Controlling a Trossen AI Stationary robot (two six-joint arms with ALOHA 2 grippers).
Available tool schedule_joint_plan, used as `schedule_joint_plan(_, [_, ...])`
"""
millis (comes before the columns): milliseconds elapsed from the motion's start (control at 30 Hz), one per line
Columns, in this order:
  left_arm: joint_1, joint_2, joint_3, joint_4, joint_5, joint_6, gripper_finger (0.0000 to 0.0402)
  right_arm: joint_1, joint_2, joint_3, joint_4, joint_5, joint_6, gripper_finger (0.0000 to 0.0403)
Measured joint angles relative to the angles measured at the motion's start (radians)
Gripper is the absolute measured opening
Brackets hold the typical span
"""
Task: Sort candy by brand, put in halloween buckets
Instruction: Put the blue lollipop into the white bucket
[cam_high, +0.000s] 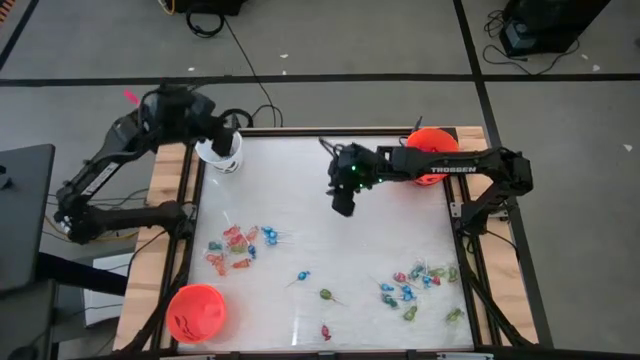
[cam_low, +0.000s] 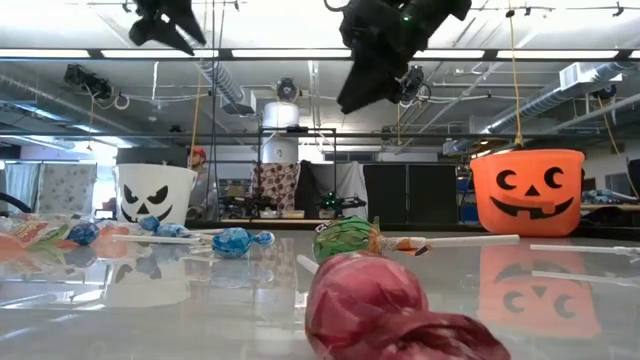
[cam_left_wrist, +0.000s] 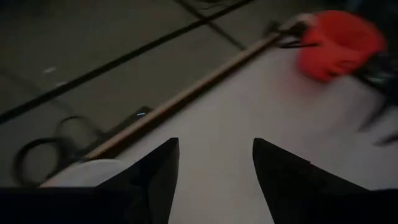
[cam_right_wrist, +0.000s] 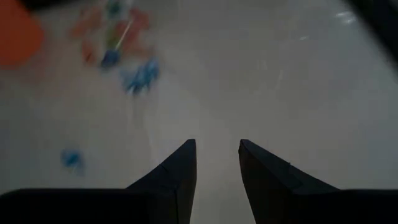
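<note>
High view first, from the left edge across: the left gripper (cam_high: 226, 137) hangs directly over the white bucket (cam_high: 219, 154) at the table's far-left corner. Its fingers (cam_left_wrist: 155, 180) stand wide apart in the left wrist view with nothing between them, and the bucket's pale rim sits just beneath. Judging by that, a drop into this pail looks finished or nearly so.

Below it, near the table's left edge, lies a cluster of red and orange packets (cam_high: 232, 250) mixed with a few blue lollipops. An orange bucket (cam_high: 196, 312) sits at the near-left corner.

Toward the middle, a few loose pieces are scattered: a blue one (cam_high: 303, 276), a green one (cam_high: 325, 295) and a red one (cam_high: 325, 331). Above them the right gripper (cam_high: 343, 203) hovers over bare table, well apart from any candy. Its fingers (cam_right_wrist: 177, 180) show a moderate gap and hold nothing.

Farther right, a second cluster of blue, green and red sweets (cam_high: 418, 288) lies near the right edge, and the other orange bucket (cam_high: 431, 142) stands at the far-right corner, partly under the right arm.

To do the next pick well, the left arm should lift clear of the white bucket's handle before swinging toward the left cluster, then come down on one packet only, with its fingers across the short side. Neighbouring pieces touch there, so a slow descent would avoid dragging a wrong brand along.
</note>
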Motion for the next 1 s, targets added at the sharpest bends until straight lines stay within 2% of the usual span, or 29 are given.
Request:
schedule_joint_plan(233, [-0.294, -0.026, -0.103, 0.102, -0.013, -0.101, 0.0211, 0.084, 0.007, -0.102, 0.084, -0.130, 0.036, 0.0132])
schedule_joint_plan(333, [-0.400, -0.019, -0.166, 0.150, -0.028, -0.109, 0.0211, 0.130, 0.023, -0.138, 0.122, -0.114, 0.081, 0.0132])
schedule_joint_plan(533, [-0.555, -0.022, -0.290, 0.200, -0.053, -0.135, 0.0211, 0.207, 0.125, -0.138, 0.340, -0.037, 0.128, 0.0132])
schedule_joint_plan(767, [-0.699, -0.109, -0.443, 0.140, -0.053, -0.217, 0.0211, 0.235, 0.374, 0.037, 0.391, -0.018, 0.167, 0.0132])
schedule_joint_plan(1000, [-0.805, -0.247, -0.587, 0.145, -0.058, -0.311, 0.0211, 0.231, 0.568, 0.264, 0.308, 0.006, 0.122, 0.0132])
